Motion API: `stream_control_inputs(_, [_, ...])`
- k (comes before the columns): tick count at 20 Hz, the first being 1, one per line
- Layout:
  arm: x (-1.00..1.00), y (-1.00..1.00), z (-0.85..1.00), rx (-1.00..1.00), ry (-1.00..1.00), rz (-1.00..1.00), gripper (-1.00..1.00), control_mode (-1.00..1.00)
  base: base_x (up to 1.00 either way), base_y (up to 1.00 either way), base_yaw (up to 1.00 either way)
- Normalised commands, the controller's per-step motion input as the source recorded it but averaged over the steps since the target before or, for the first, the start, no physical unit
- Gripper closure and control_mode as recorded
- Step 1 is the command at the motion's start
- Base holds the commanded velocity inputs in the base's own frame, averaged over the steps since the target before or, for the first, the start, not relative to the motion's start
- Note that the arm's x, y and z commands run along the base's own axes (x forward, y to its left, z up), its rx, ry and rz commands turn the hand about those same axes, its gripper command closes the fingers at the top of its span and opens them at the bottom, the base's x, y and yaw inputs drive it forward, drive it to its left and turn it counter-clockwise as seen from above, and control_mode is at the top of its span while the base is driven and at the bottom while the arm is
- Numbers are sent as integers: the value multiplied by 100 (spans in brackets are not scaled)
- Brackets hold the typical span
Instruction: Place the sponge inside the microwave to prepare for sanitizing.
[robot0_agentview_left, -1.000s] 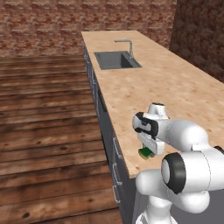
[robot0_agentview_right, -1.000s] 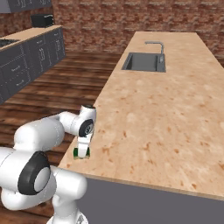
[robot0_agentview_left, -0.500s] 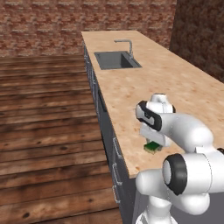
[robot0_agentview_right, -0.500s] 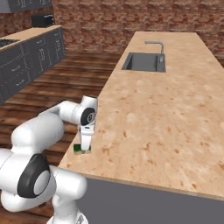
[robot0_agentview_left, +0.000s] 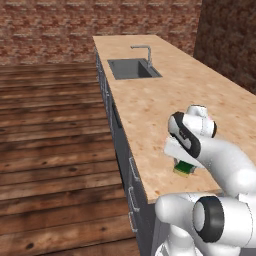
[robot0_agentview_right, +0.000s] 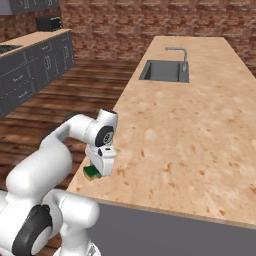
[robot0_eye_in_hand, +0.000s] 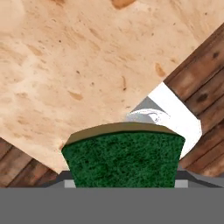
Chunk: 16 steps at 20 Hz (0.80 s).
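Since the earlier frames the arm had swung further in over the pale speckled stone surface (robot0_agentview_left: 200, 85), carrying the small green-topped, yellow-layered rectangular sponge (robot0_agentview_left: 183, 168) away from its edge.

In the left base view, the sponge sat at lower right of the frame, under the white hand, with the gripper (robot0_agentview_left: 183, 165) closed on it just above the surface. A grey recessed sink (robot0_agentview_left: 132, 68) with a bent metal tap (robot0_agentview_left: 144, 52) lay at upper centre.

In the right base view, the gripper (robot0_agentview_right: 95, 171) held the sponge (robot0_agentview_right: 91, 173) at lower left, by the surface's near edge (robot0_agentview_right: 150, 205). The sink (robot0_agentview_right: 164, 70) sat at upper right.

In the hand view, the sponge's dark green face (robot0_eye_in_hand: 124, 158) lay at bottom centre, over the surface (robot0_eye_in_hand: 65, 65) and the brown plank floor (robot0_eye_in_hand: 205, 87). The fingers showed on either side of it.
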Motion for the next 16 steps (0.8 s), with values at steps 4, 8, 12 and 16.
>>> stream_control_inputs(4, [-19,-8,42,21,-7,13,100,-100,0,0,0])
stream_control_inputs(8, [-17,-1,43,7,-9,19,100,-100,0,0,0])
stream_control_inputs(12, [-17,-1,38,0,-11,18,100,-100,0,0,0])
stream_control_inputs(16, [-14,-2,25,0,-15,22,100,-100,0,0,0])
